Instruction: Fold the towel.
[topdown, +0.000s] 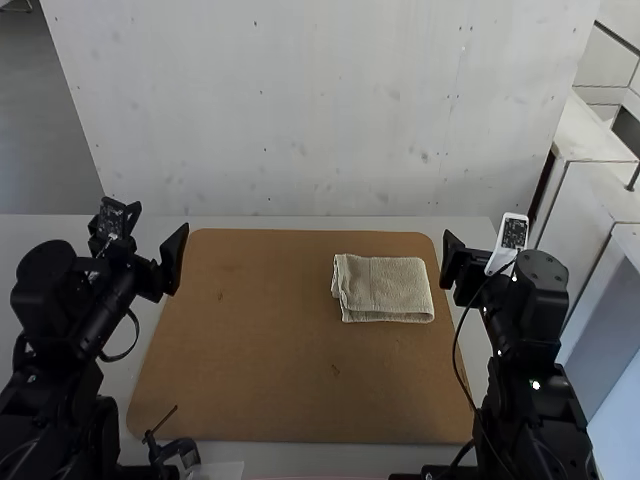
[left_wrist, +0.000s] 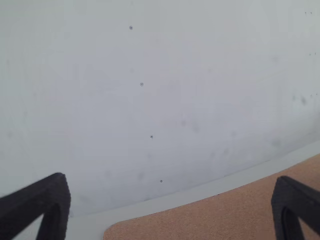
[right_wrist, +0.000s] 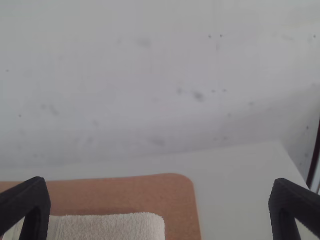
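High view: brown board (topdown: 250, 360); pale table (topdown: 300, 458) beneath

Two black, tapered fingers (left_wrist: 55, 205) stand wide apart; beyond them, a brown board (left_wrist: 210, 220) lies on a pale bench (left_wrist: 90, 227) before a grey, dark-speckled wall (left_wrist: 150, 100).

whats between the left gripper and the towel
In the high view, a bare stretch of the brown board lies between the left gripper and the folded towel; nothing rests on it there.
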